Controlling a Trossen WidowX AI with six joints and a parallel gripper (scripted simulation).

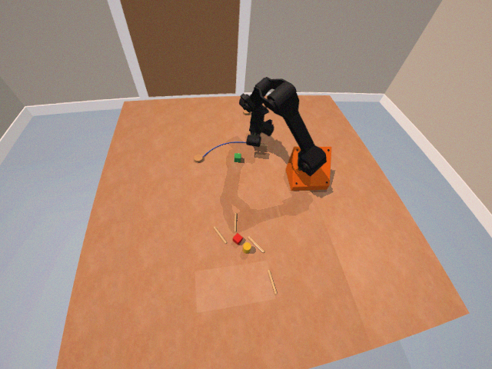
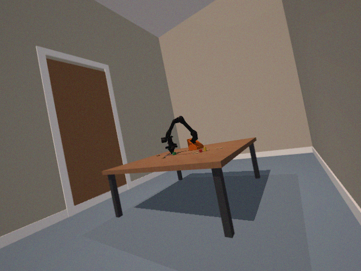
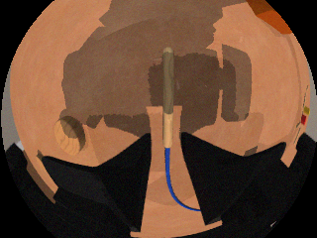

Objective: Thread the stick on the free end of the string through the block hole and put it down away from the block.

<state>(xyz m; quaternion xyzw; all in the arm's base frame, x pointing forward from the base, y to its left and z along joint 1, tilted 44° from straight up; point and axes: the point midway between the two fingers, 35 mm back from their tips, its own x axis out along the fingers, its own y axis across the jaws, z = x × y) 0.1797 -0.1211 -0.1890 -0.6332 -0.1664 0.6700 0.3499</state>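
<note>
Black two-finger gripper (image 1: 253, 141) (image 2: 172, 152) (image 3: 165, 138), part-spread w/ nothing pinched, straddles blue-stringed thin wooden stick (image 3: 168, 130) for pickup; next move prob. needs careful squeeze.

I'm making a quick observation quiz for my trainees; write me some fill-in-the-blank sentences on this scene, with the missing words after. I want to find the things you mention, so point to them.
1. The string (image 1: 224, 144) (image 3: 170, 185) tied to the stick (image 3: 168, 99) is coloured ____.
2. The robot's base (image 1: 328, 171) (image 2: 192, 147) is coloured ____.
3. In the top view, the small cube nearest the string is coloured ____.
4. The small cylinder near the red cube (image 1: 237, 238) (image 2: 200, 151) is coloured ____.

Missing words, in order: blue; orange; green; yellow.
</note>
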